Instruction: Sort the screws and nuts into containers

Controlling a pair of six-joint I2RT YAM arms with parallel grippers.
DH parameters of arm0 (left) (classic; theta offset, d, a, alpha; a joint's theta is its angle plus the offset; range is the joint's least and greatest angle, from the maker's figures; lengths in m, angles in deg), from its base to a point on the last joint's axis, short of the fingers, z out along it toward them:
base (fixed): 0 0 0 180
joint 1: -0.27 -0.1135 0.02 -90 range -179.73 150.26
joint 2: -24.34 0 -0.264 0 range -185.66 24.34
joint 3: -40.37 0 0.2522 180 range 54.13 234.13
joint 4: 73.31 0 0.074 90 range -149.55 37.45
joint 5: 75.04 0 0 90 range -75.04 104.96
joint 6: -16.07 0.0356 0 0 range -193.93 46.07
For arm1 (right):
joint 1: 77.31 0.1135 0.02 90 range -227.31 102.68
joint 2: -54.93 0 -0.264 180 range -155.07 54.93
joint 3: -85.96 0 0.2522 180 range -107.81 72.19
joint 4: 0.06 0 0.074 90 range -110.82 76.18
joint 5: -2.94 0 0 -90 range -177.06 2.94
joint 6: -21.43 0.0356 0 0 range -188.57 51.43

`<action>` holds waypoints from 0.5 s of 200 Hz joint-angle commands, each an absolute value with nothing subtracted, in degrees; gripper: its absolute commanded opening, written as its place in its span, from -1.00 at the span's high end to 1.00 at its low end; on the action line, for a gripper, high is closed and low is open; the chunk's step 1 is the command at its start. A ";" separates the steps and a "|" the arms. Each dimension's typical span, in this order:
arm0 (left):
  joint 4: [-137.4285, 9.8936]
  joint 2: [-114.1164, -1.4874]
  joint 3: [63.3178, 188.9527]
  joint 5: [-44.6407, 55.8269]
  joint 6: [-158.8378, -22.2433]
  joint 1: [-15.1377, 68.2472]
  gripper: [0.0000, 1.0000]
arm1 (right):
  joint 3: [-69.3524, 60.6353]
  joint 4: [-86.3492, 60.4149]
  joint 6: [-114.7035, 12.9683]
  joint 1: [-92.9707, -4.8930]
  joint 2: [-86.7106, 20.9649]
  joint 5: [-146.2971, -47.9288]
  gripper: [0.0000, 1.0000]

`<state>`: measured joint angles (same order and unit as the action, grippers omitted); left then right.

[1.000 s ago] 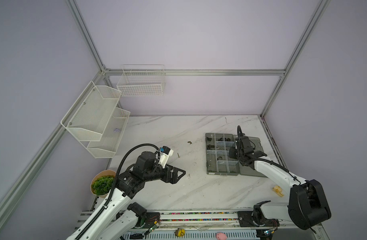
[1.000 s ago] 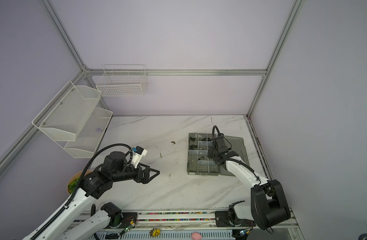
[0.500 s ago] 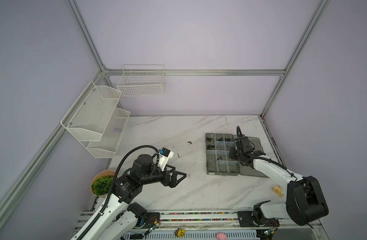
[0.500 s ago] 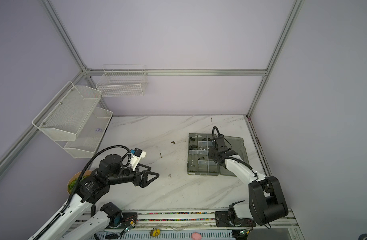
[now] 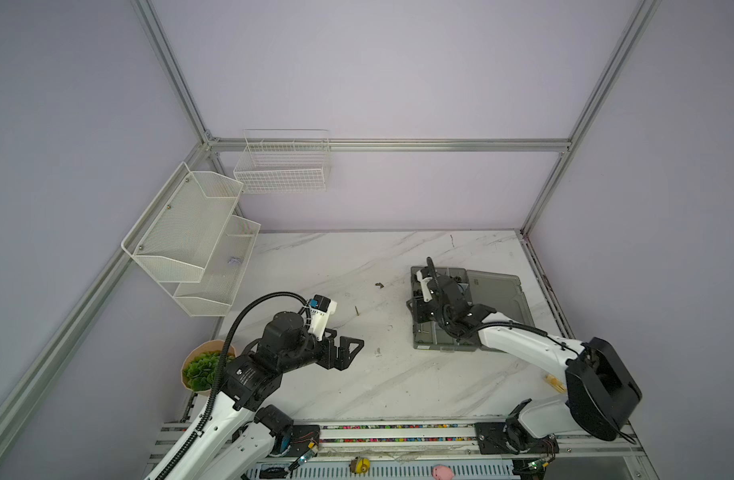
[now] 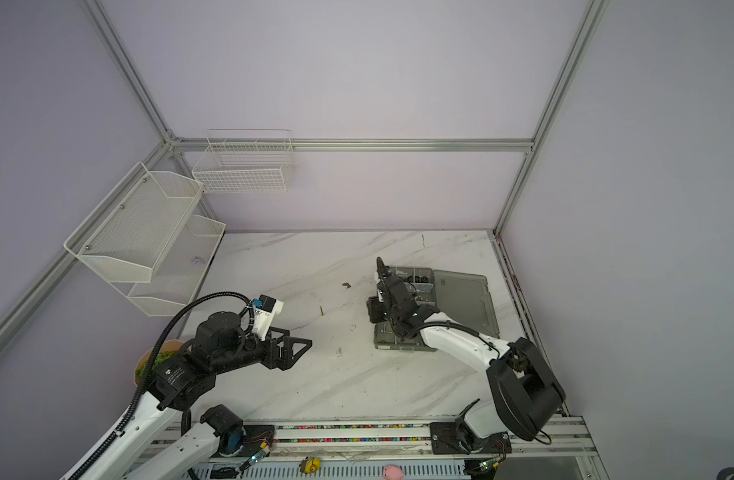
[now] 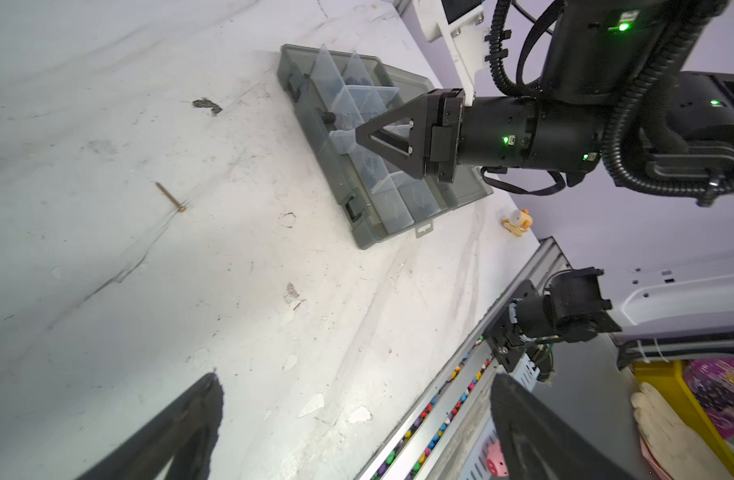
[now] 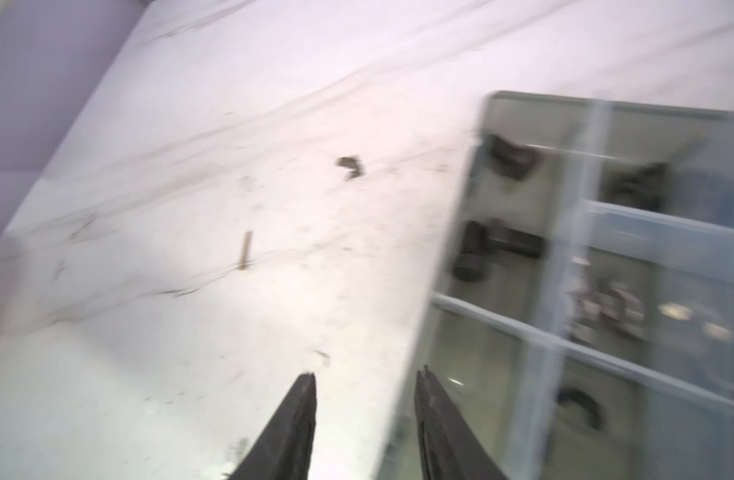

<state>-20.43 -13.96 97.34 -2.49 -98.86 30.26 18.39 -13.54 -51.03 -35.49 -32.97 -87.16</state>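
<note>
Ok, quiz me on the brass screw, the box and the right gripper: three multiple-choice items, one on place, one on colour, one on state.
1. Where is the brass screw?
A in the box
B on the table, left of the box
C on the box's lid

2. What colour is the box?
A white
B smoky grey
C yellow

3. How is the right gripper?
A shut on a screw
B shut, empty
C open, empty

Key:
1 B, it lies on bare marble.
2 B, walls and lid are translucent grey.
3 C, its fingers stand apart with nothing between them.
</note>
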 commanded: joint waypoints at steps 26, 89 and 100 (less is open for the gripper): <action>-19.55 -13.44 97.90 3.01 -99.69 29.09 -0.99 | 5.65 -4.54 -49.19 -29.75 -54.28 -87.93 0.13; -19.56 -13.27 97.74 3.72 -99.86 28.99 -0.99 | -5.25 -5.89 -48.63 -25.78 -67.83 -84.15 0.12; -19.56 -13.22 97.81 3.49 -99.93 28.99 -0.99 | -5.97 -5.90 -48.71 -25.49 -68.87 -83.83 0.12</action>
<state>-18.95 -13.42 97.34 3.28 -99.06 29.19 -3.68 -5.52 -48.73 -26.68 -66.74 -85.96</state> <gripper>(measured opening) 0.995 0.440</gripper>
